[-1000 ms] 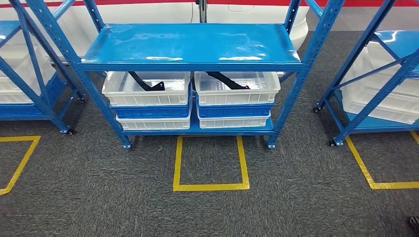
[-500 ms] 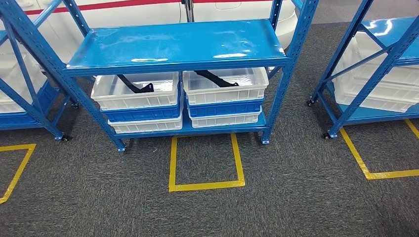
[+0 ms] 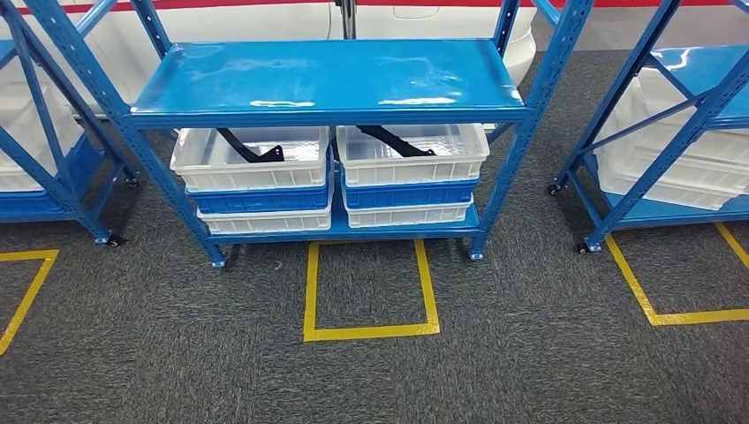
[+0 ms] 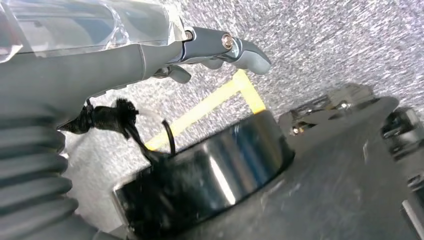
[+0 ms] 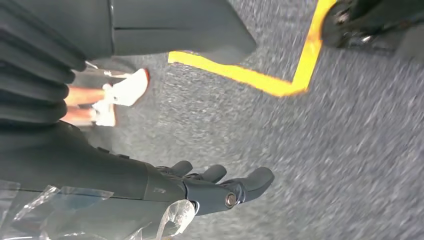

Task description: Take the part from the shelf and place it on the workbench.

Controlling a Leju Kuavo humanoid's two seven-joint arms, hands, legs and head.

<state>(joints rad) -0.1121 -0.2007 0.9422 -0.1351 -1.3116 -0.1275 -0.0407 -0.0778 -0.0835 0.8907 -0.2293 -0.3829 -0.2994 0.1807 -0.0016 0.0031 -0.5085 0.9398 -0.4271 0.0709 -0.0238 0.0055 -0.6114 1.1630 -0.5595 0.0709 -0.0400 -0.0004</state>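
Observation:
A blue metal shelf [image 3: 327, 75] stands ahead of me in the head view. Under its top board sit two white bins side by side. A black curved part [image 3: 252, 146] lies in the left bin [image 3: 247, 172], and another black part [image 3: 393, 140] lies in the right bin [image 3: 415, 166]. My left hand [image 4: 210, 47] hangs over the grey carpet with its fingers straight and nothing in it. My right hand [image 5: 200, 187] also hangs low over the carpet, fingers apart and holding nothing.
More white and blue bins are stacked beneath the two top ones. A yellow tape square [image 3: 371, 331] marks the carpet in front of the shelf. Similar blue shelves stand at the left [image 3: 44, 177] and right [image 3: 671, 132]. A person's white shoe [image 5: 125, 90] is near my right side.
The whole picture has shifted a little sideways and up and down, so the camera has moved. The shelf, bins and parts keep their places relative to each other.

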